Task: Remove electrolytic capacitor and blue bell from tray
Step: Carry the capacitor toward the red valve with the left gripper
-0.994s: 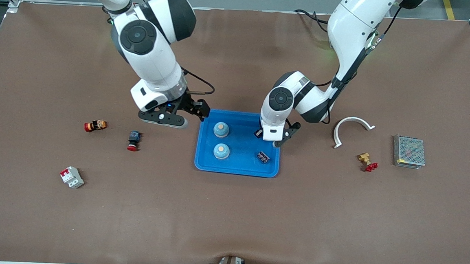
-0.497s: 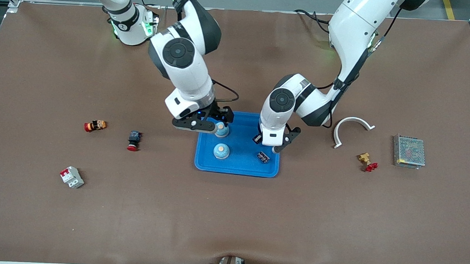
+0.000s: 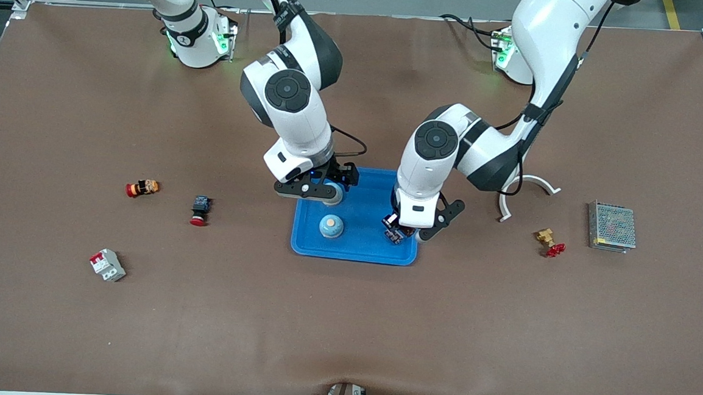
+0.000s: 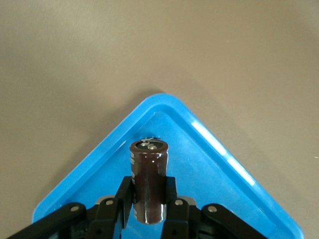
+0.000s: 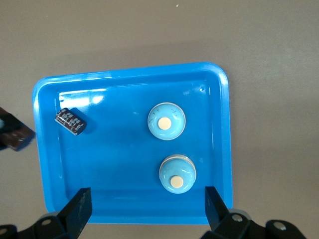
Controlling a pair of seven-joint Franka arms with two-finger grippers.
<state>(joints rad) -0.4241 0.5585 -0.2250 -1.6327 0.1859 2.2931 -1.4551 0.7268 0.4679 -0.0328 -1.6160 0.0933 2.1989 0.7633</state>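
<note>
- Capacitor (image 4: 148,181), a dark brown cylinder, sits clamped between the fingers (image 4: 110,215) of the left tool (image 3: 418,226), which hangs over the corner of the blue tray (image 3: 360,250) toward the left arm's end of the tabletop (image 3: 344,319).
- Second capacitor (image 5: 70,121) lies on its side in that same corner of the tray, under the left tool.
- Two pale blue bells rest in the tray toward the right arm's end: one bell (image 3: 331,225) nearer the front camera, the other bell (image 5: 177,174) just beside it and directly under the right tool (image 3: 318,189).
- Right tool hovers high over that bell with its fingers (image 5: 77,211) spread wide, gripping nothing.
- Scattered around the tray on the tabletop: a red push button (image 3: 199,210), a small breaker (image 3: 107,265), a white curved bracket (image 3: 526,193) and a metal power supply (image 3: 612,226).
</note>
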